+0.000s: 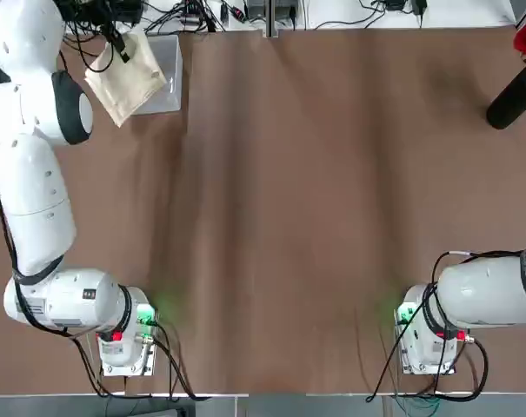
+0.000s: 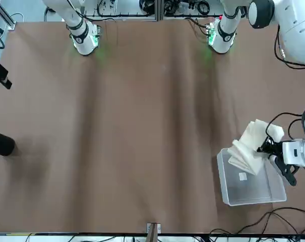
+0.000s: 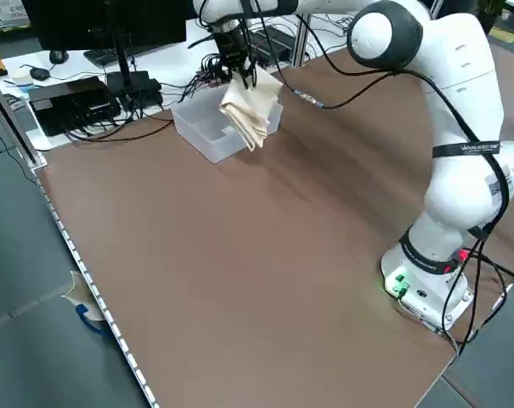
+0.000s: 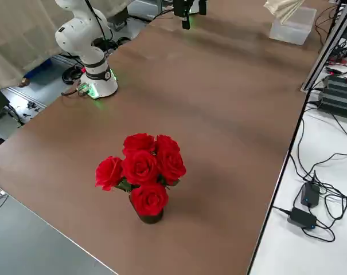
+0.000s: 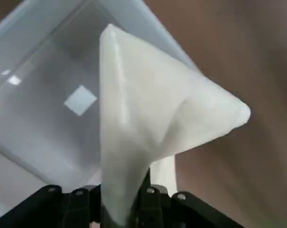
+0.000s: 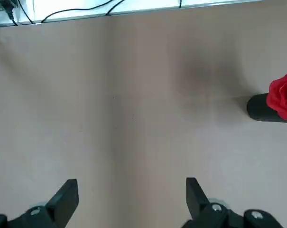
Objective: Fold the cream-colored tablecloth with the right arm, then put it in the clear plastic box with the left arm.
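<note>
My left gripper [image 1: 119, 48] is shut on the folded cream-colored tablecloth [image 1: 126, 76] and holds it in the air at the table's far left corner. The cloth [image 2: 250, 146] hangs in a loose bundle over the near rim of the clear plastic box [image 2: 250, 189], part above the inside and part outside it. In the left wrist view the cloth [image 5: 148, 123] rises from my left gripper [image 5: 124, 202], with the box [image 5: 39, 109] and its white sticker [image 5: 80, 99] behind it. My right gripper [image 6: 130, 197] is open over bare table; the right arm [image 1: 489, 291] stays back by its base.
A dark vase of red roses [image 4: 141, 177] stands at the table's far right corner [image 1: 515, 95]. Cables and electronics [image 3: 87, 98] lie beyond the far edge, close behind the box. The brown tabletop [image 1: 332, 200] stretches between the arms.
</note>
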